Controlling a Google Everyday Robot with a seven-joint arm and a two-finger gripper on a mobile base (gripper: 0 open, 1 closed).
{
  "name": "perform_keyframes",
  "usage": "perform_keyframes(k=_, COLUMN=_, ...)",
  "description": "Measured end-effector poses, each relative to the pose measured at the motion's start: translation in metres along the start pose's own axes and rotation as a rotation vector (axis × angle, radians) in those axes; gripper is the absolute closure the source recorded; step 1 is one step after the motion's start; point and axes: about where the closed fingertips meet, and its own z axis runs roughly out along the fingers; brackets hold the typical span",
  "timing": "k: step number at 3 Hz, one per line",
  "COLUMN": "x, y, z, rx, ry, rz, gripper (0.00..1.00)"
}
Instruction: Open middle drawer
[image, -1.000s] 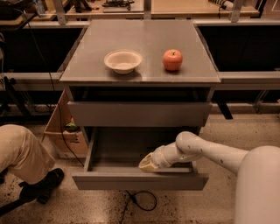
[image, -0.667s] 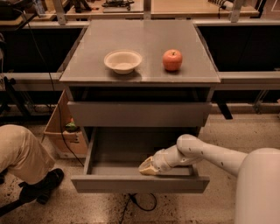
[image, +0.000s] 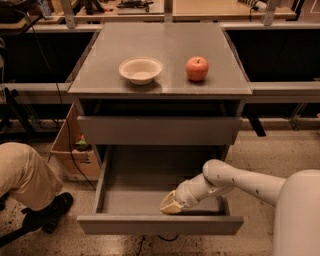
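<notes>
My gripper (image: 172, 204) sits inside the middle drawer (image: 160, 225), low against the tray floor and just behind the front panel, right of centre. It is closed. My arm (image: 235, 180) reaches in from the right over the drawer's side wall.

The drawer is further out than it was a second ago. Its front now stands well forward of the cabinet and most of the bare grey tray is showing. My gripper has come forward with it and keeps its place behind the panel, so I judge I am dragging the drawer from the inside. The task looks nearly done, with perhaps a little travel left.

The closed drawer above (image: 160, 131) is unmoved. On the cabinet top (image: 165, 45) the bowl (image: 141, 70) and the apple (image: 197, 68) stand near each other and have not shifted. A person's leg (image: 25, 175) is at the left, clear of the drawer.
</notes>
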Motion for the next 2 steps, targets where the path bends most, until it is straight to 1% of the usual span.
perform_keyframes(k=1, x=0.019, y=0.028, z=-0.004, rx=-0.067, ry=0.060, rz=0.040, gripper=1.00)
perform_keyframes(k=2, x=0.040, y=0.053, z=-0.013, rx=-0.179, ry=0.151, rz=0.055, gripper=1.00)
